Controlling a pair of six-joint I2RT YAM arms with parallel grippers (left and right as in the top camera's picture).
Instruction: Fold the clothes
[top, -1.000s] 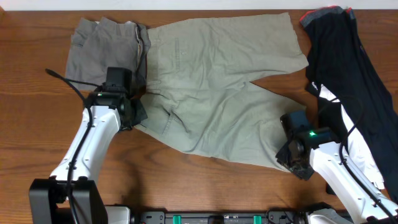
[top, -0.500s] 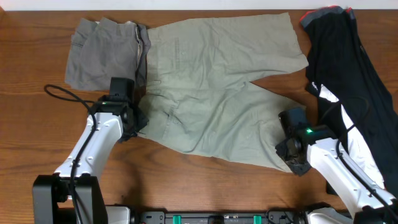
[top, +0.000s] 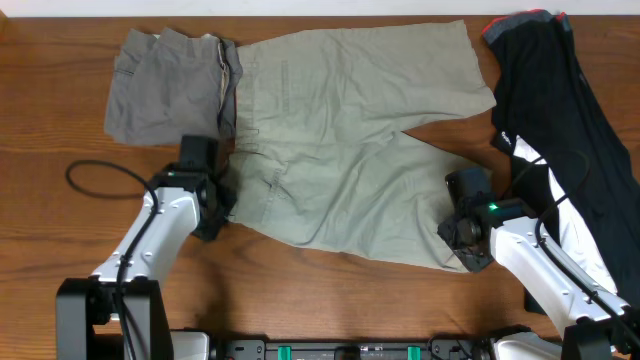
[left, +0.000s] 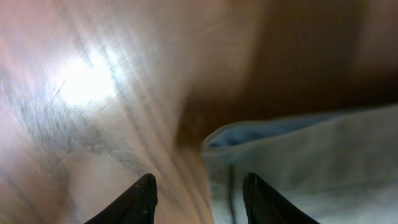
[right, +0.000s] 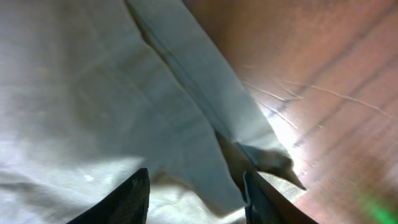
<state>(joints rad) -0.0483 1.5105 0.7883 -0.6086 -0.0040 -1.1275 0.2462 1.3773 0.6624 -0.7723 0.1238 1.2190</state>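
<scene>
Light khaki shorts (top: 340, 140) lie spread flat across the middle of the table. My left gripper (top: 222, 203) is open at their waistband corner; the left wrist view shows the open jaws (left: 198, 199) straddling the cloth edge (left: 298, 162), with bare wood under the left jaw. My right gripper (top: 458, 237) is open over the hem of the near leg; in the right wrist view the jaws (right: 196, 199) span the hem corner (right: 205, 106). Darker grey shorts (top: 165, 85) lie at the back left. A long black garment with white patch (top: 560, 120) lies at the right.
The wooden table (top: 50, 150) shows bare wood at the left and along the front edge. A black cable (top: 95, 170) loops from the left arm over the table. The black garment has a red edge (top: 520, 20) at the back right.
The left gripper has moved toward the front, onto the waistband corner of the khaki shorts. The right gripper has shifted a little left and back onto the leg hem.
</scene>
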